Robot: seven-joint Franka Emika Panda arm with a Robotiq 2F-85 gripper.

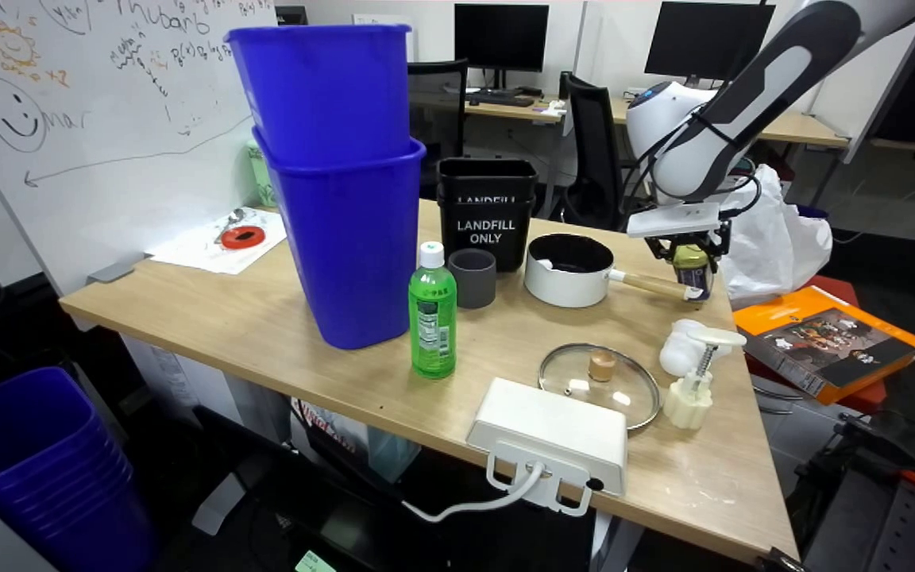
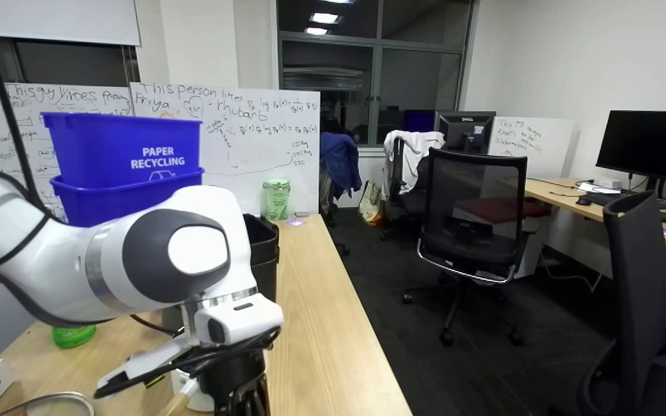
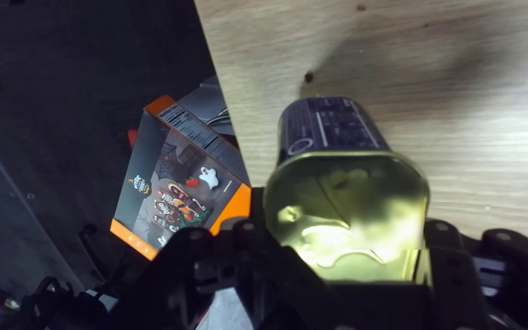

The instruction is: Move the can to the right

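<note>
The can (image 1: pixel 694 276) has a gold end and a dark purple label. It is at the table's edge beside the pot handle in an exterior view. In the wrist view the can (image 3: pixel 328 126) sits between the fingers, gold end towards the camera. My gripper (image 1: pixel 692 253) is around its upper part. In the wrist view the gripper (image 3: pixel 344 215) has a finger against each side of the can, so it looks shut on it. Whether the can's base touches the table I cannot tell. In an exterior view the gripper (image 2: pixel 243 398) is cut off by the frame and the can is hidden.
A white pot (image 1: pixel 567 282) with a wooden handle (image 1: pixel 652 283) is beside the can. A white soap pump (image 1: pixel 692 393), glass lid (image 1: pixel 600 381), green bottle (image 1: pixel 432 318), grey cup (image 1: pixel 472 278) and black bins (image 1: pixel 487 226) share the table. An orange box (image 1: pixel 827 342) lies past the edge.
</note>
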